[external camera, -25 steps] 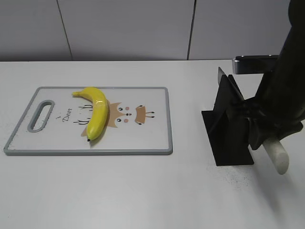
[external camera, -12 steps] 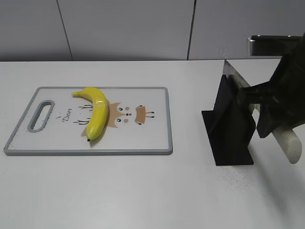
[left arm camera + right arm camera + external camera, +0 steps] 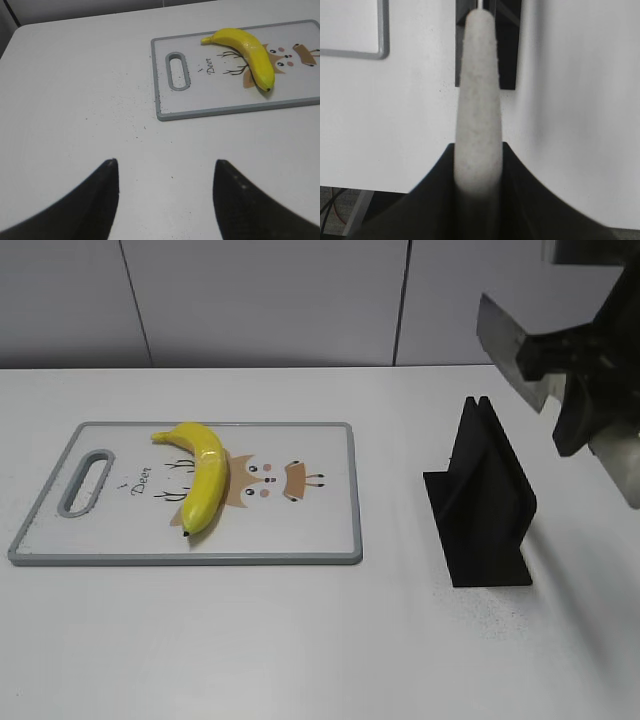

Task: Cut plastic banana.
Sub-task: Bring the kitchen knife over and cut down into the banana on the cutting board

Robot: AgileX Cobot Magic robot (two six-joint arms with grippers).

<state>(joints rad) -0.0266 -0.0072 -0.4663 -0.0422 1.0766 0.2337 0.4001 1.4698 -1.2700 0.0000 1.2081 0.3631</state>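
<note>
Plastic banana [image 3: 199,474] lies lengthwise on the cutting board [image 3: 320,530], well left of the right claw [image 3: 585,390] gripping the knife [image 3: 515,345]; left claw [image 3: 165,187] gapes empty.

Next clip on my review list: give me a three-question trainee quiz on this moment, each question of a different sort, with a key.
1. True or false: the knife is still seated in the black knife stand.
2. Multiple choice: the plastic banana lies (A) on the bare table, (B) on the cutting board, (C) in the left gripper.
3. Fill in: the right gripper is shut on the knife's pale ______.

Key
1. False; the blade is in the air above the stand, clear of its slot.
2. B; it lies uncut across the deer print, near the handle-hole end.
3. Handle; the left gripper is open and holds nothing.
</note>
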